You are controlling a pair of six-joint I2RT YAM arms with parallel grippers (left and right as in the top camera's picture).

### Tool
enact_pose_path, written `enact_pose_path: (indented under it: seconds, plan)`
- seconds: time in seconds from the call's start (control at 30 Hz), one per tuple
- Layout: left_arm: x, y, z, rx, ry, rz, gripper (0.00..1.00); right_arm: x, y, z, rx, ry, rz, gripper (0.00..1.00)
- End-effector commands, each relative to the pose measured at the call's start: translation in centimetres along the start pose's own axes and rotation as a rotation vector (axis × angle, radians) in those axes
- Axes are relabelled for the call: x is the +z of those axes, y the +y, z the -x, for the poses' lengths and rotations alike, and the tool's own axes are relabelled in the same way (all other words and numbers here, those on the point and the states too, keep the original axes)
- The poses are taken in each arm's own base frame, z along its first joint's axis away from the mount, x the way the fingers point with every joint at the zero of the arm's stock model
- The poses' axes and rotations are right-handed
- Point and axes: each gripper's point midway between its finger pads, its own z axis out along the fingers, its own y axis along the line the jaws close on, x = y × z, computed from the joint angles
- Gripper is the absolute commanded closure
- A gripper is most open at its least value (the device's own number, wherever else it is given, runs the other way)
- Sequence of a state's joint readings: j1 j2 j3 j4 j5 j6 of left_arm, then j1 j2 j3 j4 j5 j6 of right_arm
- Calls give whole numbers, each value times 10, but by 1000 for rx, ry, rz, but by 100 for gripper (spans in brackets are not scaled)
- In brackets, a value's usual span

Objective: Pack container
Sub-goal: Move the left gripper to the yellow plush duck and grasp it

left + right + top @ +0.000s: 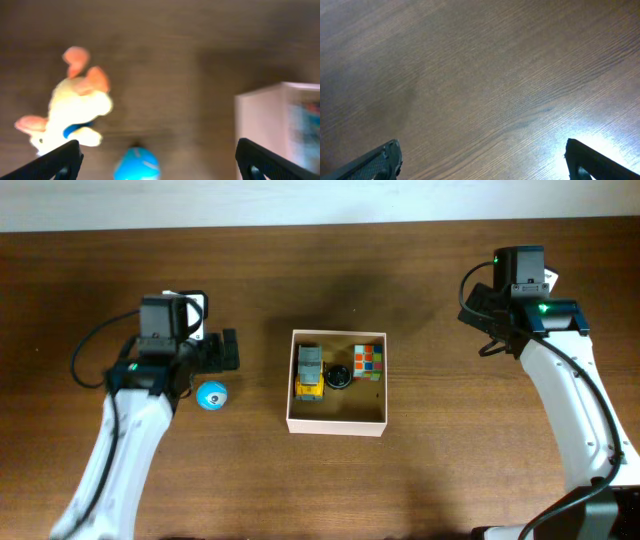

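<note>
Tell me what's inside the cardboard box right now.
The container holds a yellow-and-grey toy truck, a small black round item and a colourful puzzle cube. Anything beneath them is covered.

No text, label, brand, number or sign can be read anywhere.

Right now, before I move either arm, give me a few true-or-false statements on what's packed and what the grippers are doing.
1. The blue ball lies inside the container. False: it sits on the table, outside the container, on the left arm's side.
2. The colour cube is in the container. True.
3. The right gripper holds a toy. False: it is open over bare table.
4. The left gripper is open. True.
5. A white plush toy lies outside the container. True.
</note>
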State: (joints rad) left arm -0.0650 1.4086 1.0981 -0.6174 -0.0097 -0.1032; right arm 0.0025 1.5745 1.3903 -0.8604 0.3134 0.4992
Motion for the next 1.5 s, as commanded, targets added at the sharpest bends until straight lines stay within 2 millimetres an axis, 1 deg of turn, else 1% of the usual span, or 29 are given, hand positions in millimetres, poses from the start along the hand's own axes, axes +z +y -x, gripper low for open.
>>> enact_pose_path:
  seconds: [0.0,0.07,0.23,0.37,0.5,0.6,0.67,0.7,0.73,0.77,0.8,0.83,0.9,0.93,1.03,1.2,1.27,1.33,1.4,1.47]
  plan:
    - [28,33,0,-65,22,196,1,0,-1,3,15,-4,-2,1]
    - [45,42,-1,-61,29,252,0,0,-1,3,15,-4,-2,1]
    - [69,62,6,-48,-1,371,1,0,-1,3,15,-4,-2,1]
    - [85,64,13,38,-18,387,1,0,-1,3,15,-4,-2,1]
    - [94,75,18,46,-45,461,0,0,-1,3,15,-4,-2,1]
    - [99,80,21,39,-66,485,0,0,-1,3,15,-4,-2,1]
    - [103,83,20,33,-63,489,9,0,-1,3,15,-4,-2,1]
    - [106,85,18,32,-55,492,11,0,-1,3,15,-4,-2,1]
    - [107,87,16,31,-49,495,16,0,-1,3,15,-4,-2,1]
    - [110,89,13,31,-38,498,18,0,-1,3,15,-4,-2,1]
    - [111,91,12,29,-32,501,24,0,-1,3,15,-4,-2,1]
    - [112,92,10,28,-26,503,32,0,-1,3,15,-4,-2,1]
    - [112,96,8,22,-20,508,41,0,-1,3,15,-4,-2,1]
    - [112,98,8,19,-20,511,42,0,-1,3,15,-4,-2,1]
    - [112,100,8,15,-18,515,48,0,-1,3,15,-4,-2,1]
    - [111,107,5,4,-4,524,49,0,-1,3,15,-4,-2,1]
    - [111,109,2,0,6,526,50,0,-1,3,15,-4,-2,1]
    - [111,109,0,-5,12,527,56,0,-1,3,15,-4,-2,1]
    - [111,110,0,-5,15,527,64,0,-1,3,15,-4,-2,1]
    - [111,110,0,-5,15,527,68,0,-1,3,15,-4,-2,1]
